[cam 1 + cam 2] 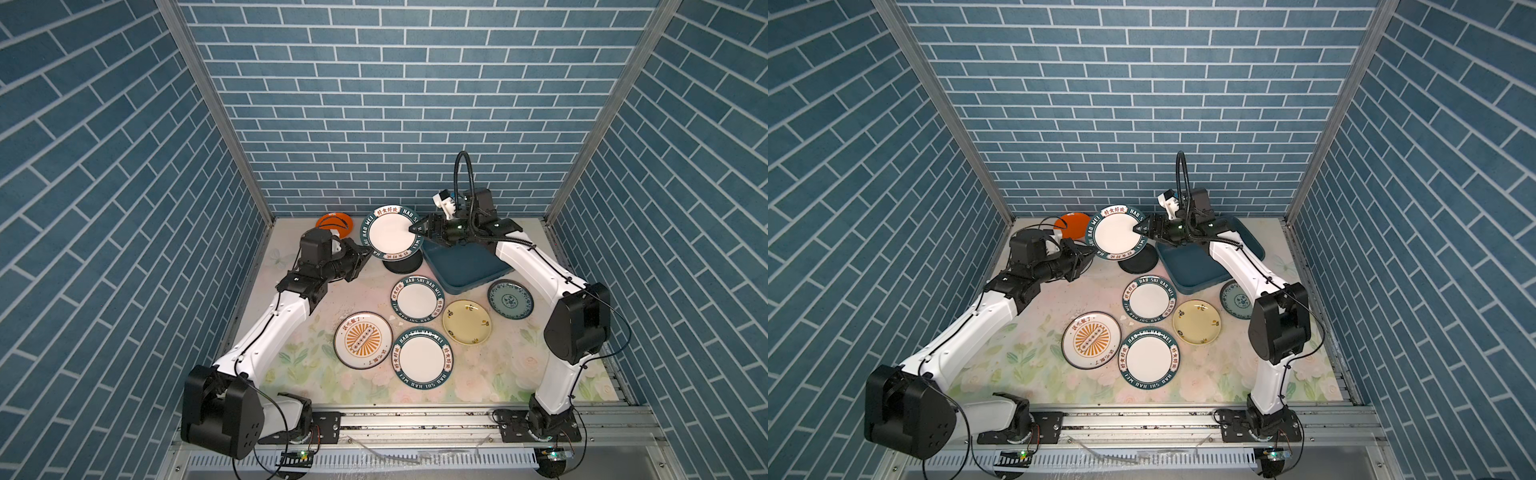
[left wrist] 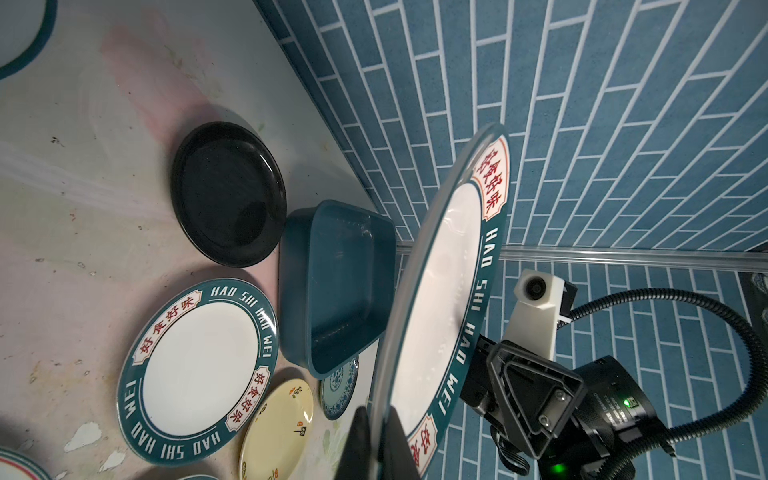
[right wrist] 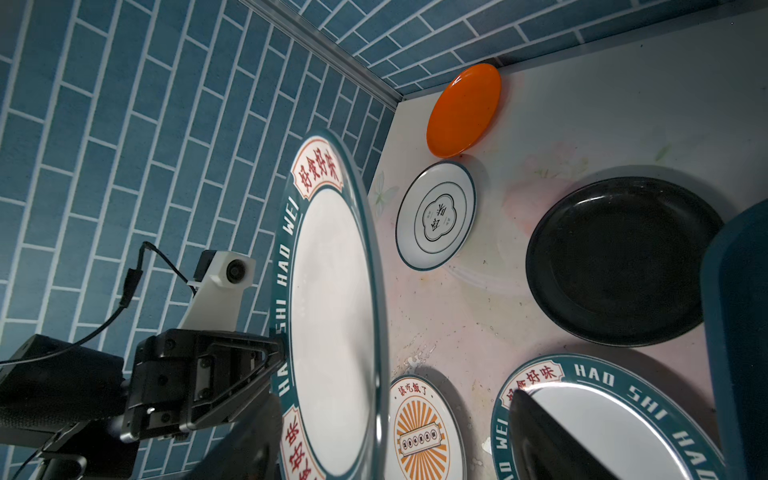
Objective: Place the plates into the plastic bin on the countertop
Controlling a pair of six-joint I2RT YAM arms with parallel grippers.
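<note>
A white plate with a teal lettered rim [image 1: 392, 232] [image 1: 1115, 230] hangs tilted above the back of the countertop [image 1: 316, 374]. My left gripper [image 1: 368, 251] [image 2: 376, 411] is shut on its near-left rim. My right gripper [image 1: 417, 230] [image 3: 390, 415] is open, and its jaws straddle the opposite rim with a wide gap on one side. The dark teal plastic bin [image 1: 465, 266] [image 2: 332, 291] sits just right of the held plate, under my right arm, and looks empty. A black plate [image 1: 401, 264] [image 3: 619, 262] lies beneath the held one.
On the countertop lie two more teal-rimmed plates [image 1: 417, 298] [image 1: 422, 357], a sunburst plate [image 1: 363, 340], a pale yellow plate [image 1: 466, 322] and a patterned teal plate [image 1: 510, 299]. An orange plate [image 3: 463, 110] and a quatrefoil plate [image 3: 434, 216] sit near the back left corner.
</note>
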